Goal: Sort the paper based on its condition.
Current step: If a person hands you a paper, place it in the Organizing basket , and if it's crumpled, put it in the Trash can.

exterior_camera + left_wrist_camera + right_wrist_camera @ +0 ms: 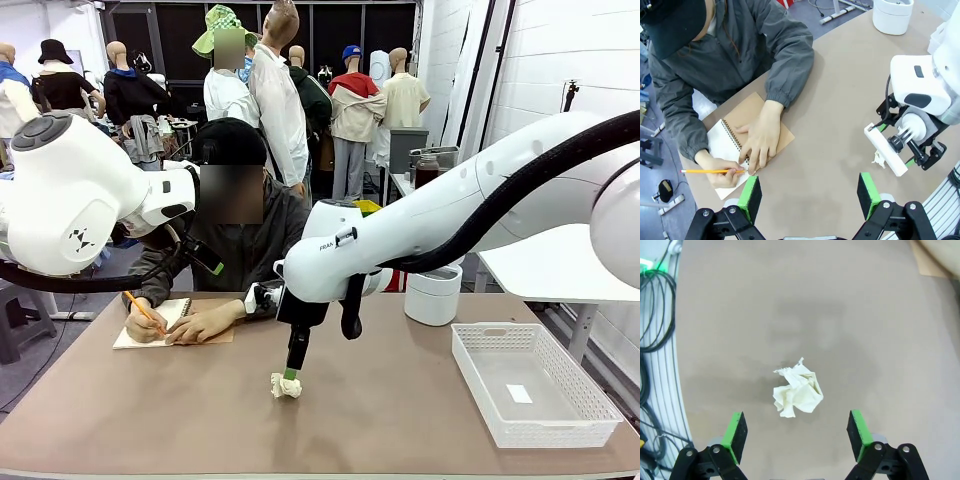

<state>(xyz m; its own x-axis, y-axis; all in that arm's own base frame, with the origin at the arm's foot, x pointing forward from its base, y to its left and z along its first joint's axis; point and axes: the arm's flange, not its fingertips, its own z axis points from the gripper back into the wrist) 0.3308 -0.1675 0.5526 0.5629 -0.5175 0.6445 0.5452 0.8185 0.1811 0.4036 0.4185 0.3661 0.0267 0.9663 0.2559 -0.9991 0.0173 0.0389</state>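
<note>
The right arm's black, green-padded gripper point(796, 426) is hovering wide open and empty directly over the crumpled white paper ball point(796, 394), which is lying on the brown tabletop point(865, 315), centred between its jaws. The left gripper point(810, 194), also open, is sitting farther away.

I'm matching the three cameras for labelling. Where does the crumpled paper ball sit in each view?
Front view: paper ball low centre on the table, just under the right pincer.
Left wrist view: small white scrap right of middle, peeking out beside the right pincer.
Right wrist view: centre, between the open green pads.
Shared landmark: the right pincer, poised over the ball.
</note>
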